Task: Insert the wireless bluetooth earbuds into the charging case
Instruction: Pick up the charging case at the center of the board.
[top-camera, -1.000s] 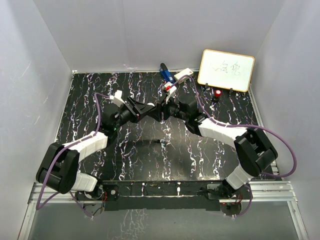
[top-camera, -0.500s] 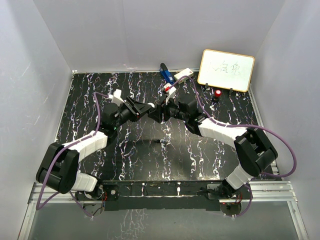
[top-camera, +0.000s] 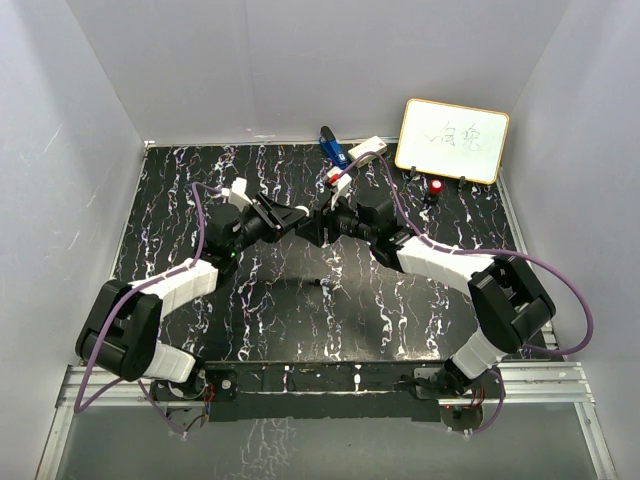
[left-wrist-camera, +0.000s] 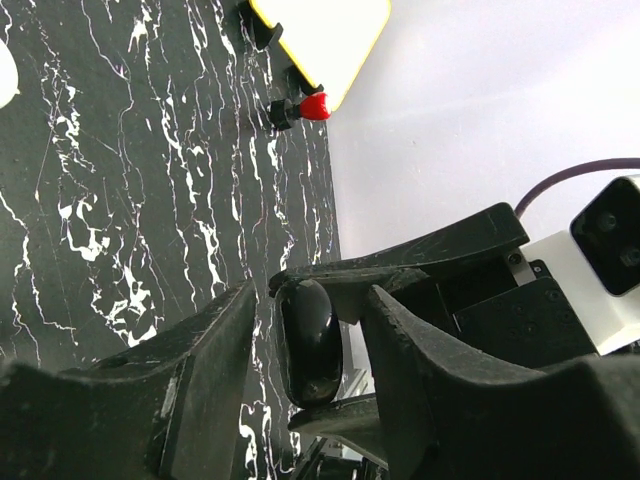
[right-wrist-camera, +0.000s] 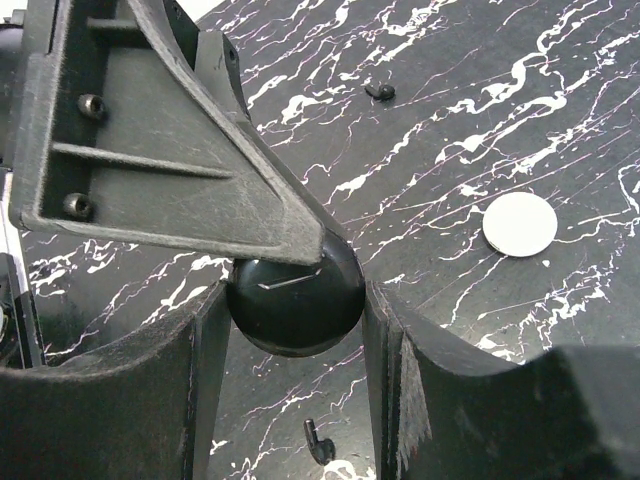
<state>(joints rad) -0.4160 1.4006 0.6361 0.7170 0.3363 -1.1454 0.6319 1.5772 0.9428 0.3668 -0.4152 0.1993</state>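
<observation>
Two-sided hold at centre. Nearest the right wrist camera, at 6 o'clock of the grasp: one tiny dark hooked wireless bluetooth earbud (right-wrist-camera: 317, 440), loose on black white-veined marble tabletop (right-wrist-camera: 480, 90). Next, right gripper (right-wrist-camera: 293, 335) clenched across glossy black rounded charging case. One finger of left gripper (left-wrist-camera: 305, 320) laid against it; pinch cannot be confirmed. At 3 o'clock, well apart: small round white disc, lying flat, untouched. Farthest, at 1 o'clock: second dark earbud (right-wrist-camera: 378, 90). Expect slippage if either arm pulls away unevenly; dropped case liable to scatter earbuds. Free one gripper before any pick.
</observation>
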